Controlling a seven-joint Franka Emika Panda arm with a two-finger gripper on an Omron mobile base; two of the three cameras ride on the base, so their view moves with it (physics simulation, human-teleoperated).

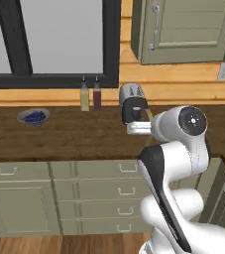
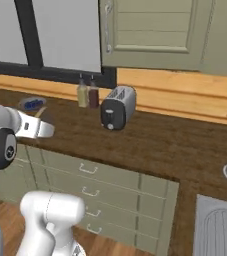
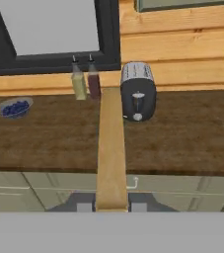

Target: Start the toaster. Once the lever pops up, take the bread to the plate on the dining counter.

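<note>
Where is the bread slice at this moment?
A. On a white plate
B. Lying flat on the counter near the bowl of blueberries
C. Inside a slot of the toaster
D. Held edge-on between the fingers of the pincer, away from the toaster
D: in the hand view the bread rises edge-on from the pincer, in front of the toaster, not inside it.

Dark wood-grain counter (image 2: 175, 145) spans mid-frame in both base views, above pale green drawers. On it, upper centre against the wall: small silver-grey toaster (image 2: 118, 106) with black end panel. Just left of it, two slim bottles, one yellowish (image 2: 82, 93), one dark red (image 2: 93, 95), side by side. Far left: grey bowl of blueberries (image 1: 33, 117).
</note>
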